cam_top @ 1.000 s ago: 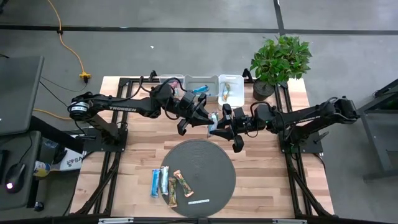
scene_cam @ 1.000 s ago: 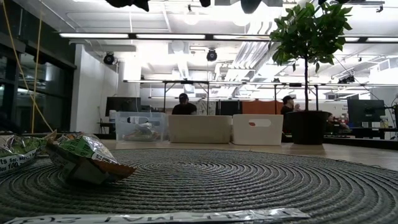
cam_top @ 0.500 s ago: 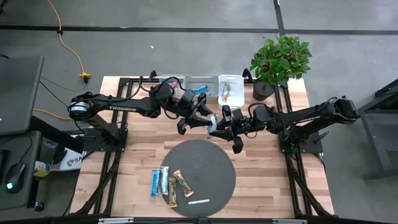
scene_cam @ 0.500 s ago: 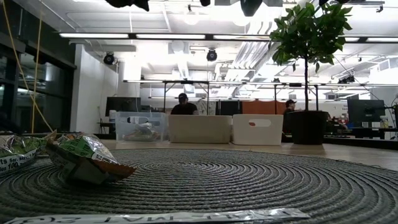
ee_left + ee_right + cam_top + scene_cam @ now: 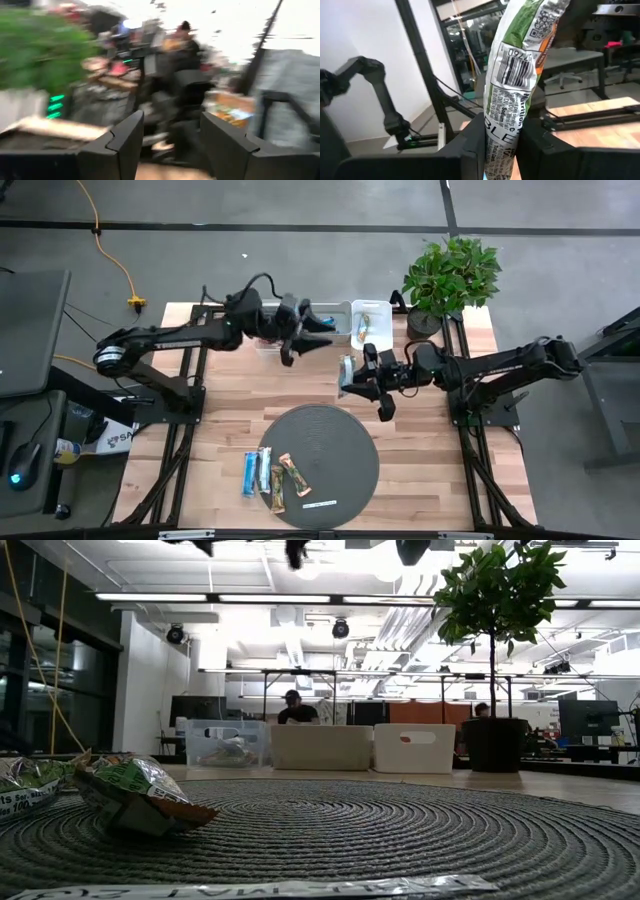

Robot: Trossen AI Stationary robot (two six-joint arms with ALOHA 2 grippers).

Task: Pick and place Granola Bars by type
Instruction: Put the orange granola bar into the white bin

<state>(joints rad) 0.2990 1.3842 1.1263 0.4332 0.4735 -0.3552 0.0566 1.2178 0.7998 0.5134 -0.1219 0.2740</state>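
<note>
Four granola bars [image 5: 270, 476] lie side by side at the near left edge of the round woven mat [image 5: 330, 442], the leftmost just off it: two in blue wrappers, then two brown-orange ones, with a thin white label strip [image 5: 318, 504] just beside them at the mat's near edge. A fifth bar [image 5: 517, 85], green and orange with a barcode on its silver back, is up in the air, pinched upright between the fingers of the right end effector [image 5: 352, 379]. Three bins [image 5: 326, 320] stand in a row along the far edge of the tabletop [image 5: 220, 410]; the rightmost one holds at least one brown-orange bar [image 5: 364, 326], and something blue shows at the middle one.

The right arm stretches in from the right edge of the tabletop, almost level, its end effector hanging above the bare wood between the mat and the bins. The left arm reaches from the left side toward the far edge, and its left end effector [image 5: 306, 332] hovers by the bins with its fingers spread and nothing between them.

The tabletop is pale butcher-block wood on a black frame. A potted plant [image 5: 448, 276] stands at its far right corner. From table height, a crumpled green wrapper [image 5: 135, 792] sits on the mat, and beyond it an open workshop with ceiling lights, desks and a few people seated far off.
</note>
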